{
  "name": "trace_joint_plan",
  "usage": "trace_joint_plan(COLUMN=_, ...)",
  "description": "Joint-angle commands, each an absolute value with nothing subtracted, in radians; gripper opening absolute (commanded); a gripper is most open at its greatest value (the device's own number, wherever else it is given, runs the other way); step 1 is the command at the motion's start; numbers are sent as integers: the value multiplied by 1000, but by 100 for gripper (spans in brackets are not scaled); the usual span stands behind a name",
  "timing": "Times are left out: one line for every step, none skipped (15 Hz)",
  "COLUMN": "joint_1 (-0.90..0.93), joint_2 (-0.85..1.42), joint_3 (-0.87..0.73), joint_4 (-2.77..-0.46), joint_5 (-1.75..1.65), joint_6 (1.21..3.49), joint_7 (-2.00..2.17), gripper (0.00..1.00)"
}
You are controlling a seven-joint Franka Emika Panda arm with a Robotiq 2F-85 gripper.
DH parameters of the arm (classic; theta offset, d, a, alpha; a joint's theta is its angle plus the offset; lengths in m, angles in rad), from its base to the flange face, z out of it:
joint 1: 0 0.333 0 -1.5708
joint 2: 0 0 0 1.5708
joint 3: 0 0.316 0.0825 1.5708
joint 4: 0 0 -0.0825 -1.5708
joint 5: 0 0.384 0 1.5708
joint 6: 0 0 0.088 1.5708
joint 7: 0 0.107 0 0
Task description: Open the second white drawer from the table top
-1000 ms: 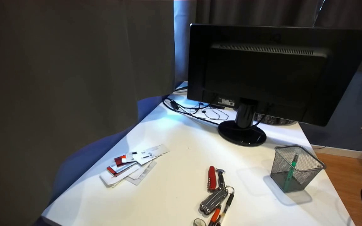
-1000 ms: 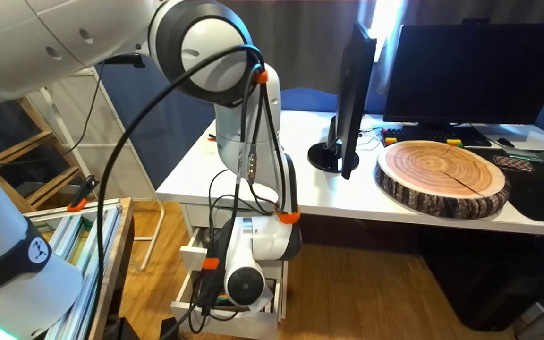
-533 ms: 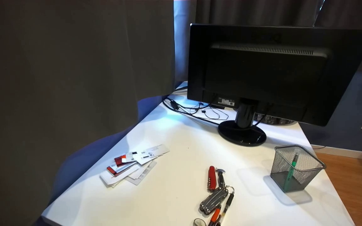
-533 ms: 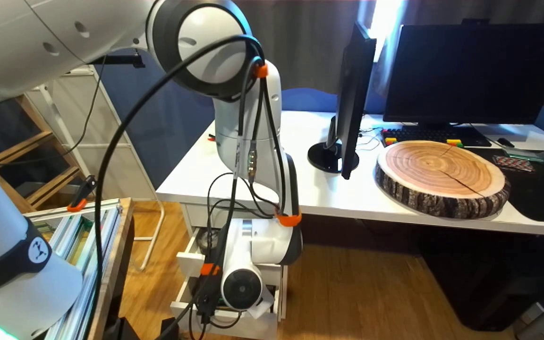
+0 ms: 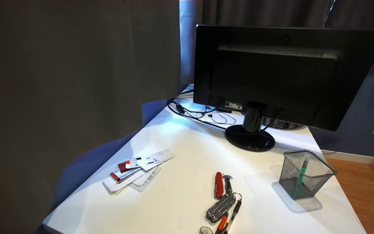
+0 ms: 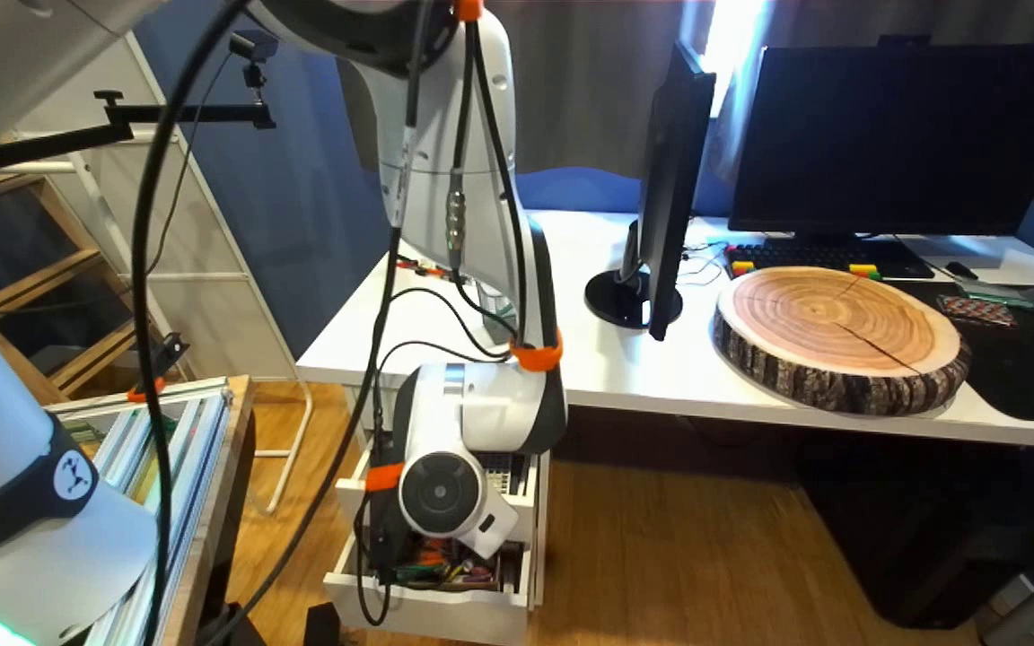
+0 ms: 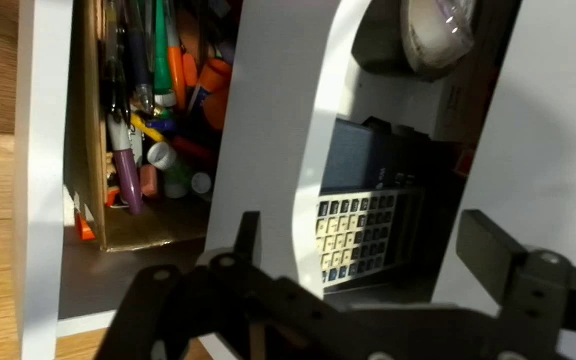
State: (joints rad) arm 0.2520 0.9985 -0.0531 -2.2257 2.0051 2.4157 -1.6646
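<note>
The second white drawer (image 7: pixel 275 125) stands partly pulled out below the table top; its front also shows in an exterior view (image 6: pixel 351 492). It has a curved cut-out rim and holds a calculator (image 7: pixel 353 235) and a dark blue box (image 7: pixel 350 155). My gripper (image 7: pixel 368 245) is open with nothing held. In the wrist view its left finger is over this drawer's front and its right finger over the white front above (image 7: pixel 533 100). In an exterior view the gripper is hidden behind the arm. The white table top shows in both exterior views (image 5: pixel 174 208) (image 6: pixel 611 372).
A lower drawer (image 6: pixel 454 615) is also out, with a box of pens and markers (image 7: pixel 155 220) inside. On the table top are a monitor (image 5: pixel 271 81), a mesh pen cup (image 5: pixel 304 178), pocket tools (image 5: pixel 221 208), cards (image 5: pixel 138 172) and a wood slab (image 6: pixel 840 323).
The arm has risen and shifted slightly left in an exterior view, uncovering contents of both open drawers. The second drawer's front moved out slightly between the first two moments.
</note>
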Motion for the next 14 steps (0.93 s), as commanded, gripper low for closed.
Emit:
trace_joint_plan(joint_1=319, joint_2=823, joint_3=-59, joint_4=-2393, joint_5=1987, joint_6=2480, joint_7=-1685, gripper=100)
trace_joint_plan(joint_1=339, joint_2=782, joint_3=-57, joint_4=-2424, joint_5=1984, joint_6=2510, joint_7=-1689, gripper=100)
trace_joint_plan(joint_1=361, joint_2=741, joint_3=-54, joint_4=-2453, joint_5=1973, joint_6=2549, joint_7=-1687, gripper=100)
trace_joint_plan(joint_1=381, joint_2=701, joint_3=-50, joint_4=-2479, joint_5=1961, joint_6=2588, joint_7=-1683, gripper=100)
trace_joint_plan(joint_1=398, joint_2=661, joint_3=-44, joint_4=-2501, joint_5=1958, joint_6=2628, joint_7=-1680, gripper=100)
trace_joint_plan(joint_1=413, joint_2=626, joint_3=-38, joint_4=-2519, joint_5=1948, joint_6=2666, joint_7=-1674, gripper=100)
trace_joint_plan(joint_1=429, joint_2=587, joint_3=-28, joint_4=-2538, joint_5=1936, joint_6=2704, joint_7=-1668, gripper=100)
trace_joint_plan(joint_1=440, joint_2=558, joint_3=-17, joint_4=-2551, joint_5=1920, joint_6=2739, joint_7=-1656, gripper=100)
trace_joint_plan(joint_1=458, joint_2=530, joint_3=-12, joint_4=-2564, joint_5=1903, joint_6=2766, joint_7=-1644, gripper=100)
trace_joint_plan(joint_1=467, joint_2=500, joint_3=1, joint_4=-2580, joint_5=1873, joint_6=2794, joint_7=-1624, gripper=100)
trace_joint_plan(joint_1=476, joint_2=473, joint_3=11, joint_4=-2594, joint_5=1848, joint_6=2820, joint_7=-1601, gripper=100)
trace_joint_plan(joint_1=484, joint_2=449, joint_3=23, joint_4=-2610, joint_5=1813, joint_6=2843, joint_7=-1574, gripper=100)
trace_joint_plan(joint_1=490, joint_2=425, joint_3=34, joint_4=-2625, joint_5=1788, joint_6=2862, joint_7=-1550, gripper=100)
trace_joint_plan(joint_1=494, joint_2=394, joint_3=45, joint_4=-2647, joint_5=1759, joint_6=2872, joint_7=-1525, gripper=100)
